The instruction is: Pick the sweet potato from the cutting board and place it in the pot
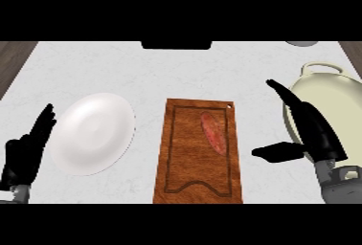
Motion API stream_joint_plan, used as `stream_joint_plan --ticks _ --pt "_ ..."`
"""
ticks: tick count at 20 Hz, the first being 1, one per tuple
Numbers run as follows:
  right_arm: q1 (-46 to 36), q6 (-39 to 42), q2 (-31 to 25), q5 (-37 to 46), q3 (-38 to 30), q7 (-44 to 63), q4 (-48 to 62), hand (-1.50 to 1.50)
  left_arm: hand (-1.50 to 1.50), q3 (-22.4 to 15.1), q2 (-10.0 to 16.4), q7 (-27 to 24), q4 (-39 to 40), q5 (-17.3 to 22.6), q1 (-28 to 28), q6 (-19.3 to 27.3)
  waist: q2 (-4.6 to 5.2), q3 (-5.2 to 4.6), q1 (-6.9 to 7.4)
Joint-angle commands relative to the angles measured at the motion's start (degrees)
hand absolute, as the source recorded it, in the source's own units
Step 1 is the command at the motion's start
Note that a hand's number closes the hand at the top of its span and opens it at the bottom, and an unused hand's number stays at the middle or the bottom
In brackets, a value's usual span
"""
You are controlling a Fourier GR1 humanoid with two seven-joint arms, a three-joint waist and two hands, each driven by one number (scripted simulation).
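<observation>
Head view: looking steeply down on the worktop (176, 72); both forearms are coming in from the lower edge.
Task item: the sweet potato (213, 132) is lying lengthwise on the cutting board (194, 165), right of the board's middle, with nothing touching it.
Right side: the right robot hand (311, 131) is hovering between the board and the pot (338, 98). Its fingers are straight and its thumb is spread toward the board, and it is holding nothing.
Left side: the left robot hand (27, 150) is resting open at the left edge, fingers up, beside the white plate (92, 134), and is holding nothing.
Destination: the pot is standing at the right edge, partly behind the right robot hand.
Progress: judged as barely begun, as no grasp is being made.
Remaining: reaching the sweet potato, closing round it, lifting it, carrying it across to the pot and releasing it.
</observation>
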Motion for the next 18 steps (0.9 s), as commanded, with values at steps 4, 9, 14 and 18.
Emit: stream_joint_plan --ticks 4,9,14,18 --pt "-15.9 19.1 0.3 -5.3 3.9 17.3 5.5 -1.50 0.00 -0.4 -0.7 0.4 1.2 -1.1 -1.7 -0.8 0.36 -0.06 1.17" --pt "-22.9 30.6 4.4 -11.9 5.7 26.6 12.6 -1.50 0.00 0.8 0.4 1.9 -0.3 -0.3 -2.3 -2.2 0.28 0.00 1.18" --pt "-27.3 34.5 11.2 -13.7 6.8 31.9 19.7 -1.50 0.00 2.2 0.2 1.2 -2.9 -0.2 1.6 -2.5 0.08 0.05 0.72" --pt "-31.1 35.7 14.4 -13.8 6.4 33.0 25.1 -1.50 0.00 0.4 -3.7 1.2 0.0 -3.5 -0.5 0.1 0.21 0.05 0.08"
